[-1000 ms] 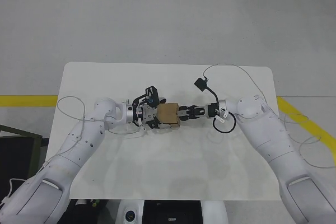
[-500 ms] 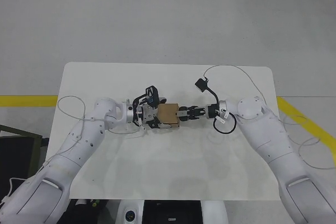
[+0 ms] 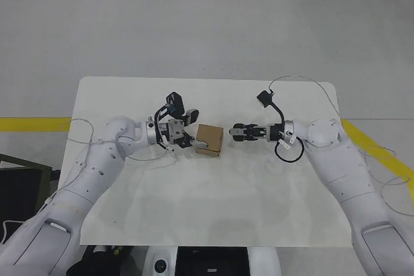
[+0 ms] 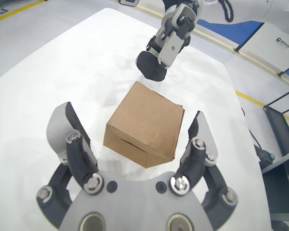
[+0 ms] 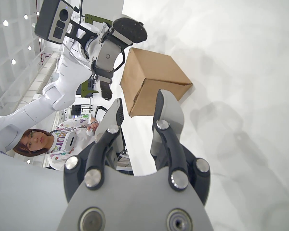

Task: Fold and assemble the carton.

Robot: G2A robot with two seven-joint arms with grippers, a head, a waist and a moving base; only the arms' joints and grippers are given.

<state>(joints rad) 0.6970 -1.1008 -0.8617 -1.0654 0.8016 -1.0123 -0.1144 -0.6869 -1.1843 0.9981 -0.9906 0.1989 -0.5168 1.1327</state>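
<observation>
A small brown carton (image 3: 210, 140) stands closed on the white table (image 3: 207, 200), near its middle. In the left wrist view the carton (image 4: 144, 126) lies just beyond my left gripper (image 4: 132, 111), which is open wide, its fingers apart from the carton's sides. My left gripper (image 3: 183, 134) is to the carton's left in the top view. My right gripper (image 3: 234, 131) hovers just right of the carton, fingers narrowly open with nothing between them. The right wrist view has the carton (image 5: 154, 75) ahead of the right gripper (image 5: 140, 97), and the left gripper (image 5: 118, 61) behind it.
Thin cables loop over the table by both arms, one near the back right (image 3: 297, 81) and one at the left (image 3: 90, 124). The table's front half is bare white surface. A yellow floor line (image 3: 27, 124) runs past the table's sides.
Both grippers were at the carton's two ends; now the left one has risen a little and the right one has drawn back rightward. The carton rests alone, slightly turned.
</observation>
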